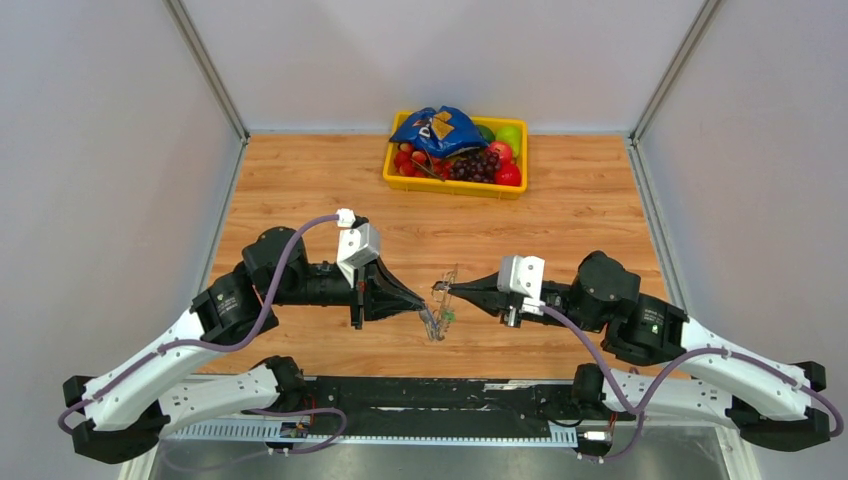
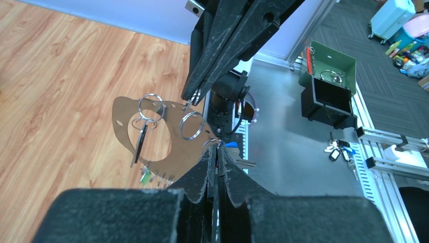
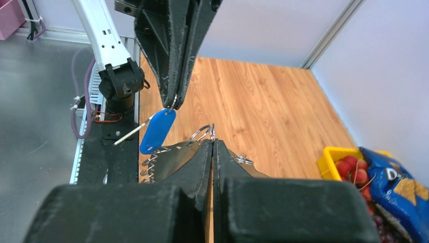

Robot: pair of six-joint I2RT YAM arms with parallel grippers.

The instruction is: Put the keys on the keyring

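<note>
At the centre of the top view the keyring point(image 1: 441, 304) is held over the counter point(image 1: 300, 190) by the right fingers point(image 1: 475, 292), which are pressed together on its edge. A blue key point(image 3: 157, 130) is hung by its small ring from the left fingers point(image 3: 169, 76), seen almost together. Bare wood is left on both sides; a yellow basket point(image 1: 450, 187) is set well apart at the top edge.

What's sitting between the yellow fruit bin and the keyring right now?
Nothing: the top view shows only bare wooden table between the yellow bin and the keyring.
</note>
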